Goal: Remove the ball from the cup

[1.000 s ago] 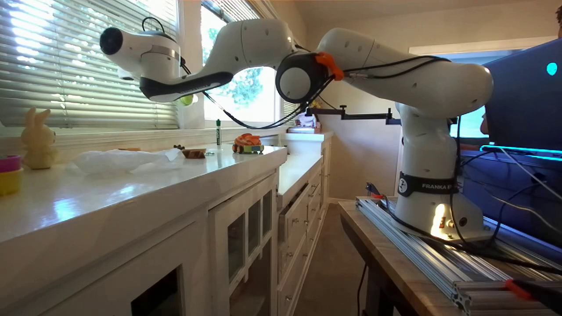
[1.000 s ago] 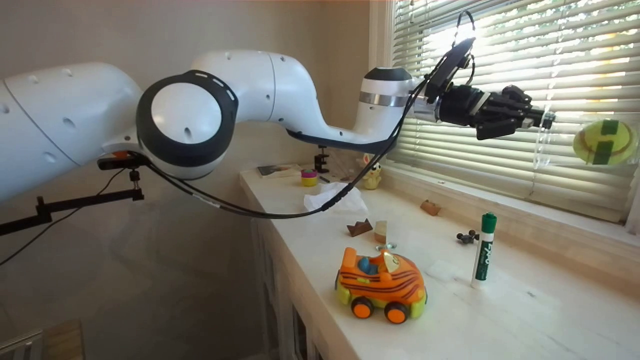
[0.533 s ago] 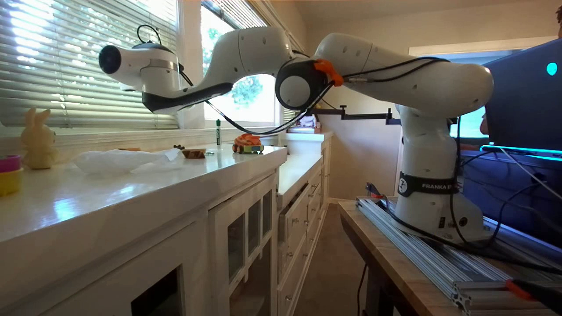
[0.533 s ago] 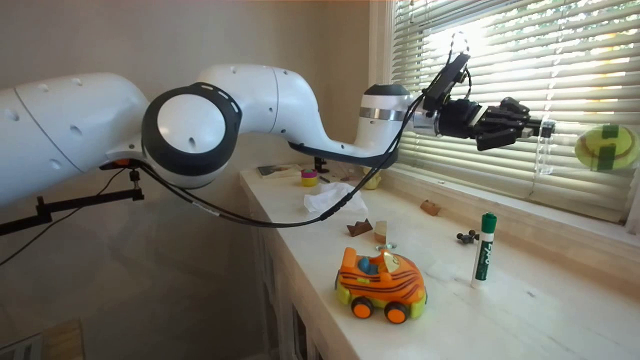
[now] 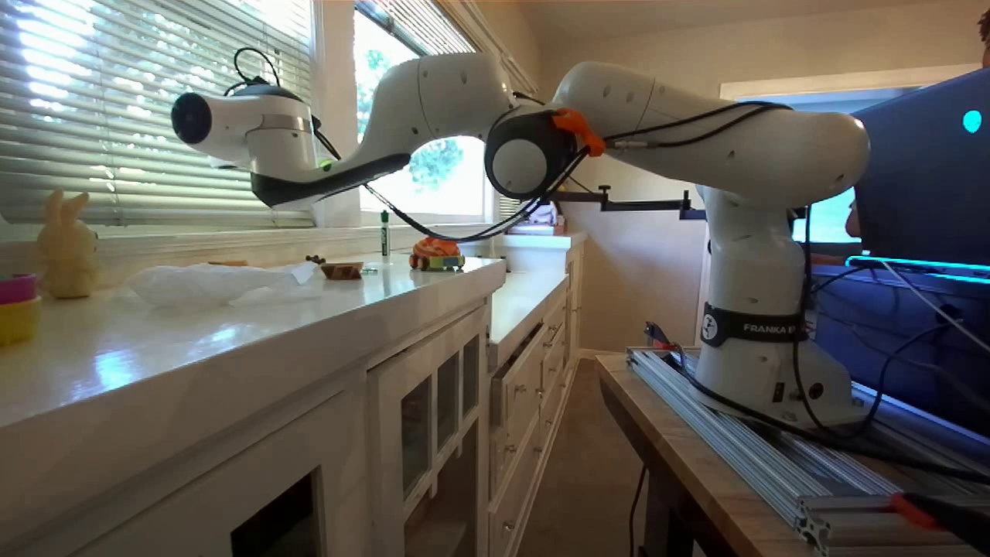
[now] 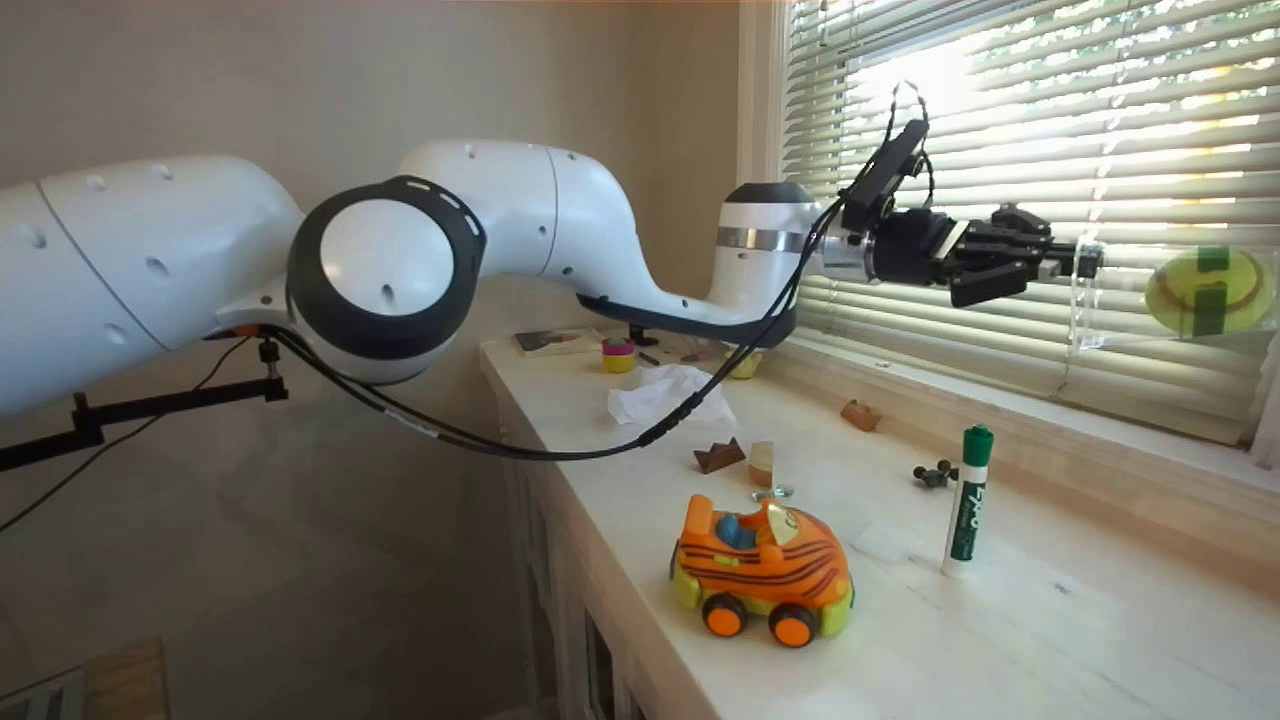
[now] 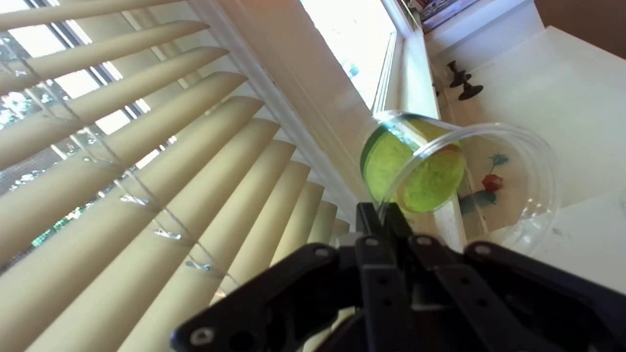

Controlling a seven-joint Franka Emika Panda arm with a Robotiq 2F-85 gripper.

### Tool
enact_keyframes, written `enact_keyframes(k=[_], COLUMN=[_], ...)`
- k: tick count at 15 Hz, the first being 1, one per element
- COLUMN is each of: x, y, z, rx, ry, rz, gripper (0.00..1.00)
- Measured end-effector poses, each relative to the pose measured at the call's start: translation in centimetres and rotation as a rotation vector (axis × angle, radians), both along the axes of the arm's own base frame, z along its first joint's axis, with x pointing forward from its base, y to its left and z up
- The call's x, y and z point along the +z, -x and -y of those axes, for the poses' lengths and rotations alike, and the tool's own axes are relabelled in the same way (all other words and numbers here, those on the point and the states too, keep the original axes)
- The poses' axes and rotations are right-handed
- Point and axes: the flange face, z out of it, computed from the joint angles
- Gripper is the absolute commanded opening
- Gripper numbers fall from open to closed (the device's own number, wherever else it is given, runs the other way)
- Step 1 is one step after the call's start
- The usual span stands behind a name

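Down you brought the tool (image 7: pixel 382 212), pinching the cup (image 6: pixel 1115 303) by its rim, but the ball (image 6: pixel 1210 287) stayed inside, unremoved.

A green-capped marker (image 6: pixel 967 505) stands near an orange toy car (image 6: pixel 765 575).

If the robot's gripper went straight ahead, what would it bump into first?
The ball is ahead, but it's inside the clear cup the gripper pinches, so they'd probably travel together. Beyond, maybe the window trim; depth is unclear.
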Motion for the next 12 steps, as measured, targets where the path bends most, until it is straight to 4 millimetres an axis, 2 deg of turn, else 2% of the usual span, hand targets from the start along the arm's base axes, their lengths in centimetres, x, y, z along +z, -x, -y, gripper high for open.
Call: enact_keyframes(k=[12], x=[0.1], y=[-0.3], z=[-1.3], rx=[-0.003], ry=[0.123], rz=[-0.04], gripper=[0.02])
